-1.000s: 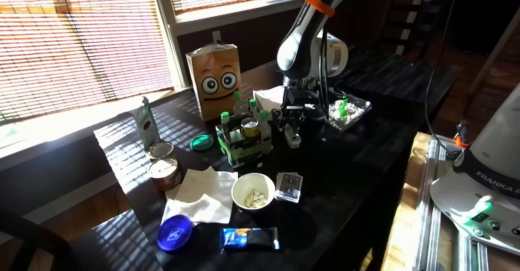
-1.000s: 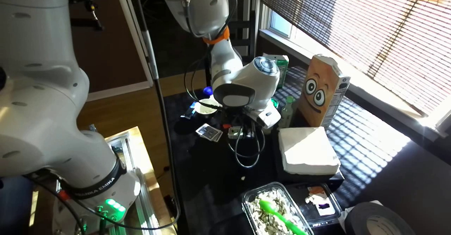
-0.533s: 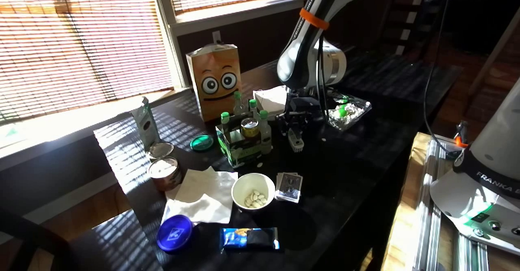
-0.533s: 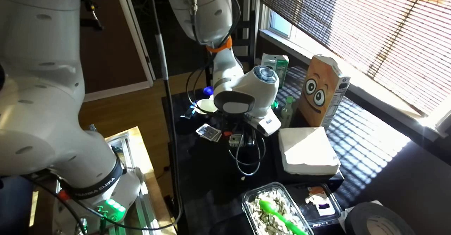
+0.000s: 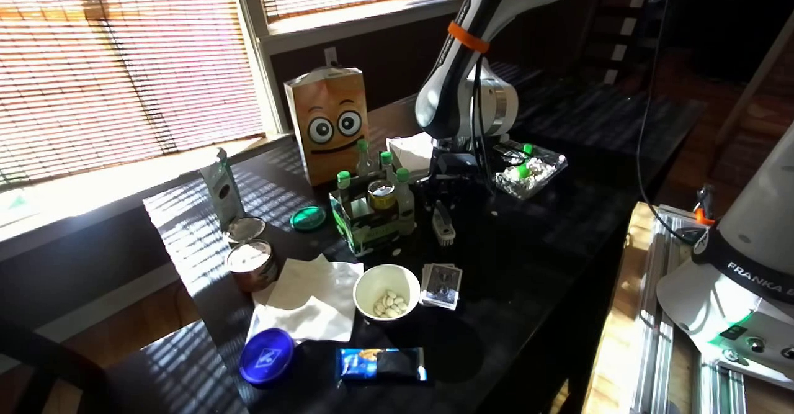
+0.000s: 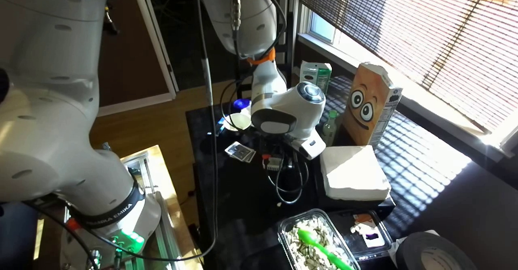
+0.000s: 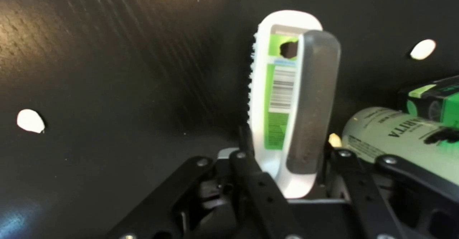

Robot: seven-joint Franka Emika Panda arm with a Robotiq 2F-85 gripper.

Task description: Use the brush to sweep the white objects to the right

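White seeds lie scattered on the tabletop, either side of the brush; the fingers clamp its one end, bristles facing sideways, probably so one stroke pushes seeds along; tabletop contact is unclear.

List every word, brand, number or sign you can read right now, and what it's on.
"FRANKA EMIKA": black band around the robot base.
"ARITA": bottle in the wrist view; its smaller print is too blurred.
Too small or blurred to read: barcode label on the brush; side panel of the cartoon-face carton; blue wrapper; blue lid; bottle carrier; white-and-green pouch; lettering on the arm.
No numbers are legible.
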